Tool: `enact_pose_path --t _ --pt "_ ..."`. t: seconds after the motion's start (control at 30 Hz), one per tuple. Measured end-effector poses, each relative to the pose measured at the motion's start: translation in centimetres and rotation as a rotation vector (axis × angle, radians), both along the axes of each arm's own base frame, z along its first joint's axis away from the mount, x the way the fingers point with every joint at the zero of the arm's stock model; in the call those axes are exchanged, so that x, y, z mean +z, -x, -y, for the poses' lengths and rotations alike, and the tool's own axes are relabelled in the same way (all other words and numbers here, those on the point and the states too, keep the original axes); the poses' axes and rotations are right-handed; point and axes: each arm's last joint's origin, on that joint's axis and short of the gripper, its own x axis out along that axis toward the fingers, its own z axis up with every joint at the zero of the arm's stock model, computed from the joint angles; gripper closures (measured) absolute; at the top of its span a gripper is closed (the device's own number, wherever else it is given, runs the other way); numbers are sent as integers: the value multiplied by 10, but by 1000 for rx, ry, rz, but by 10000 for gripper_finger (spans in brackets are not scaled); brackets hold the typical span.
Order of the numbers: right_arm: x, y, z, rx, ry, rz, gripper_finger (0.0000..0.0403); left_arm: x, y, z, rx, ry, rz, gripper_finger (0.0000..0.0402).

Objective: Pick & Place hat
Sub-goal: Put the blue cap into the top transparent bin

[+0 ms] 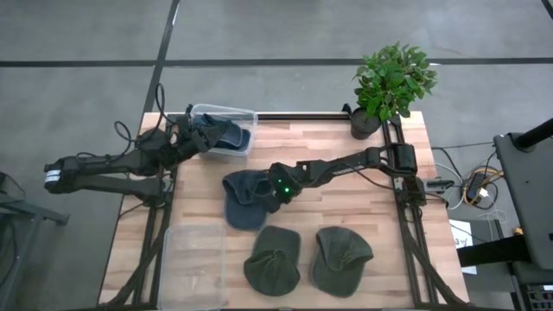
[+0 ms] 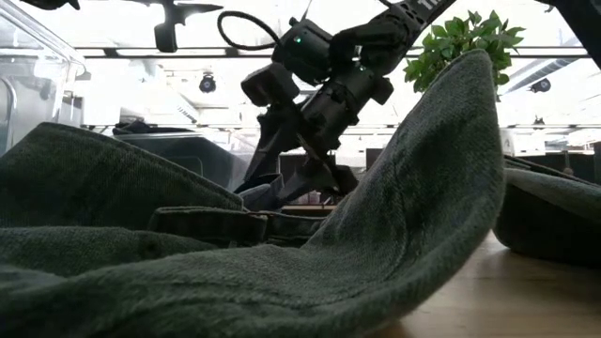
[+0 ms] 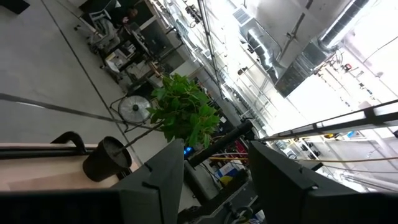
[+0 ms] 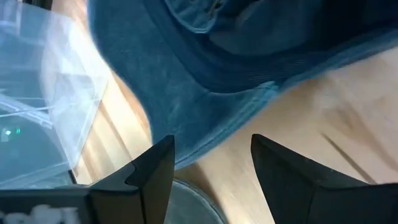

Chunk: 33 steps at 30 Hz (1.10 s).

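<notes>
A blue hat [image 1: 242, 203] [image 4: 186, 62] lies flat on the wooden table's middle. My right gripper [image 1: 278, 188] [image 4: 211, 162] is open right above it, a finger on either side of the brim's edge; the low view shows it [image 2: 305, 178] reaching down from above. Two green hats [image 1: 272, 259] [image 1: 341, 255] lie near the table's near edge, and one [image 2: 188, 272] fills the low view. Another dark blue hat [image 1: 220, 134] sits in a clear bin [image 1: 246, 117] at the far left corner. My left gripper [image 1: 192, 136] [image 3: 214, 168] is open beside that bin, holding nothing. My right gripper stands open over the blue hat's brim edge [image 4: 249, 102], coming from above and pointing down. I cannot tell whether its fingertips touch the cloth. The hat lies flat on the table.
A second clear bin [image 1: 194, 268] [image 4: 43, 93] stands at the table's near left corner. A potted plant [image 1: 389, 82] stands at the far right corner. Bare wood shows to the right of the blue hat.
</notes>
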Motion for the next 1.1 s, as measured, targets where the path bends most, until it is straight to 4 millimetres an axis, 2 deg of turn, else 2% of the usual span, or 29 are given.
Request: enact_pose_path --t 0.1,0.23,0.33,0.43,0.63,0.73,0.97,1.1 --pt "-4 -3 0 4 4 -3 211 0 0 0 0 0 0 229" --pt "-11 -9 1 58 3 7 251 0 0 0 -3 10 4 229" --pt "-20 -12 0 81 -8 -7 302 -1 0 0 -5 18 6 229" --pt "-22 -13 1 100 -33 -2 370 -1 0 0 -6 19 6 229" --pt "-1 -9 3 117 -21 32 390 -1 0 0 -6 20 6 229" --pt "18 -2 6 126 14 45 391 -1 0 0 -6 20 7 229" --pt "65 32 12 112 224 -47 391 -1 0 0 -6 21 5 229" --pt "95 55 14 92 284 -81 391 -2 -1 0 -6 21 -2 229"
